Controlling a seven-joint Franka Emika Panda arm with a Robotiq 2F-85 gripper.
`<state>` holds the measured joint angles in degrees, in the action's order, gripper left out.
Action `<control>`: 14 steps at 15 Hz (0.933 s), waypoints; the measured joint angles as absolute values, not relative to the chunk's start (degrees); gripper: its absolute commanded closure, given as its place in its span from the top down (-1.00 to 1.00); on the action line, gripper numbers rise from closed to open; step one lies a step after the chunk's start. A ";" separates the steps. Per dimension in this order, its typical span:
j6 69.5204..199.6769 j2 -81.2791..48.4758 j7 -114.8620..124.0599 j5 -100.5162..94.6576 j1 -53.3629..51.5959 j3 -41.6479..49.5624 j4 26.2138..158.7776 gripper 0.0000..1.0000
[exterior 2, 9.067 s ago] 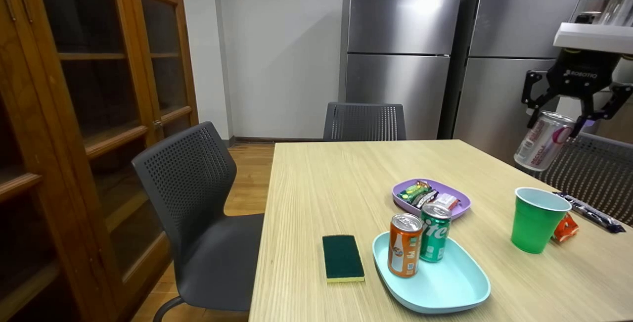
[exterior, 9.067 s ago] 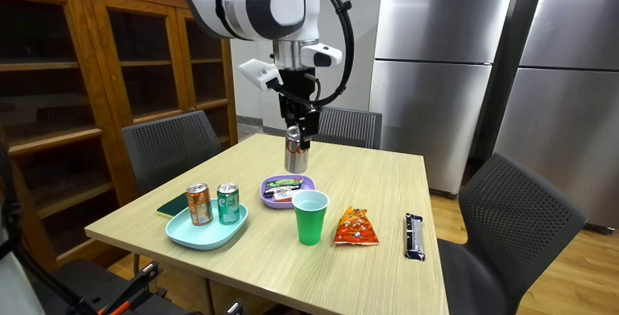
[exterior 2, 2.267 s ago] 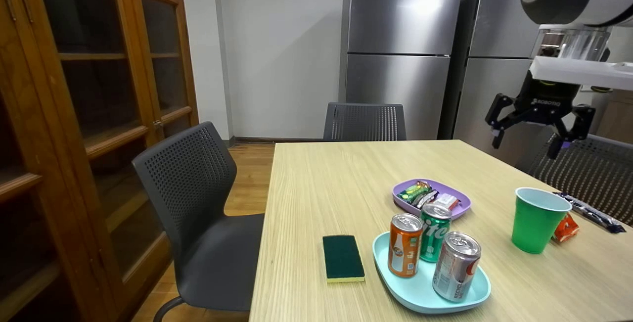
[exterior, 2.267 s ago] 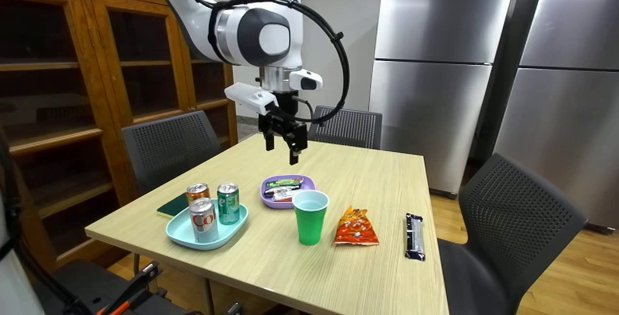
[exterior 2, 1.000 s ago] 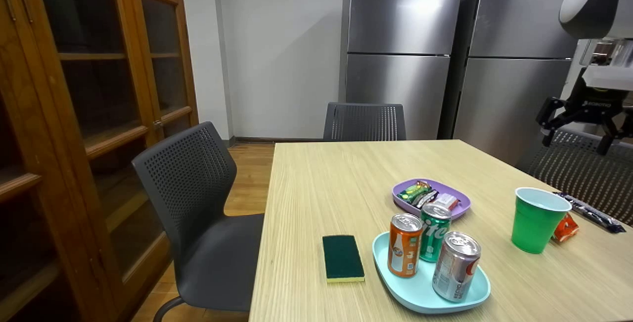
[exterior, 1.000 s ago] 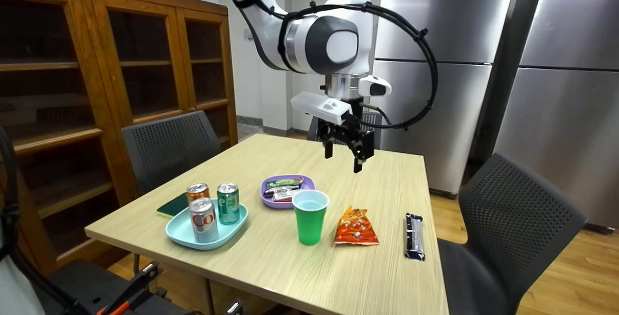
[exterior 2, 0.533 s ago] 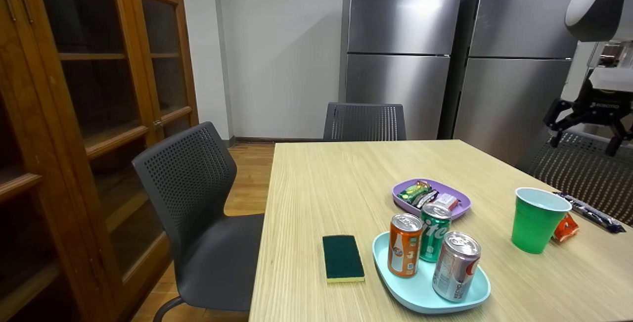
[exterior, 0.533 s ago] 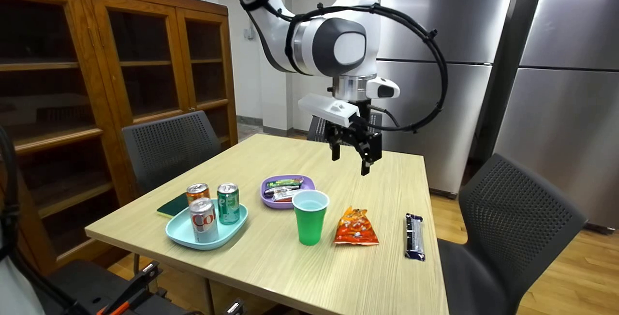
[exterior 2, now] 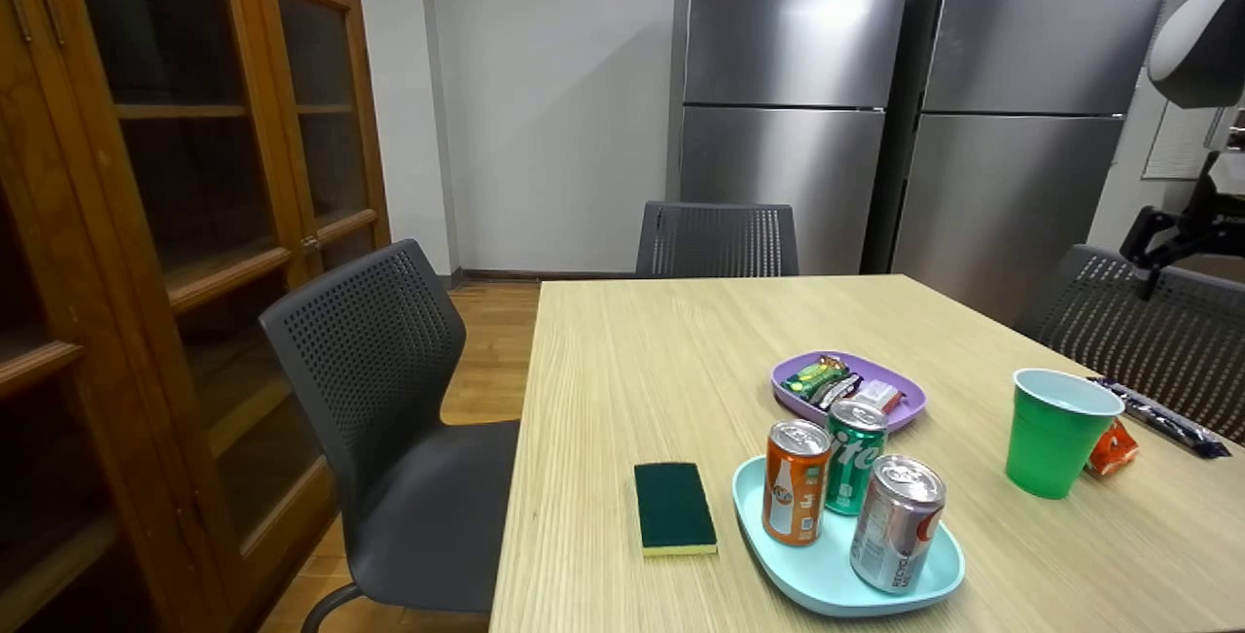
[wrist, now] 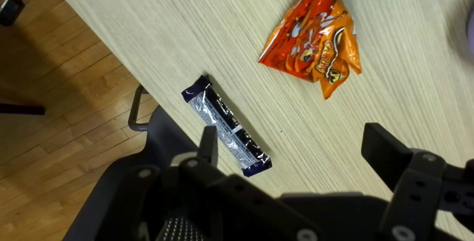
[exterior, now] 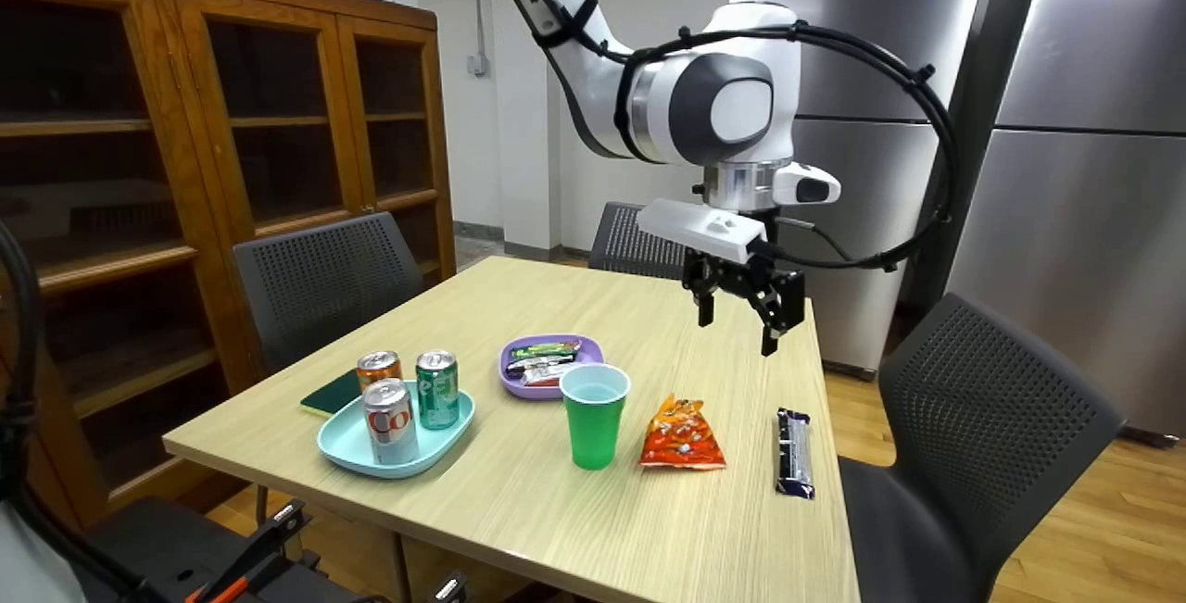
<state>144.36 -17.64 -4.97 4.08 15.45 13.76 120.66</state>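
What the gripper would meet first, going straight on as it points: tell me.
Probably the tabletop: the open gripper points down at it. Depth is unclear, and the dark-wrapped bar lies near that line in the wrist view, so it might be clipped first.

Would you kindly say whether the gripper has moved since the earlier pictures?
Yes: the gripper has shifted rightward in an exterior view, away from the purple tray.

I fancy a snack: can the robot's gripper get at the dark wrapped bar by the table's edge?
Probably yes: the gripper is open and empty, nothing lies on the bar, and the snack bag sits apart from it.
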 measured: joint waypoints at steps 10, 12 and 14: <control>142.93 -32.33 -11.62 6.14 23.21 11.33 106.54 1.00; 141.71 -34.88 -13.94 6.61 25.01 10.15 103.80 1.00; 140.61 -37.31 -15.70 6.78 26.44 9.22 101.03 1.00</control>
<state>140.61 -37.31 -15.70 6.78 26.44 9.22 101.03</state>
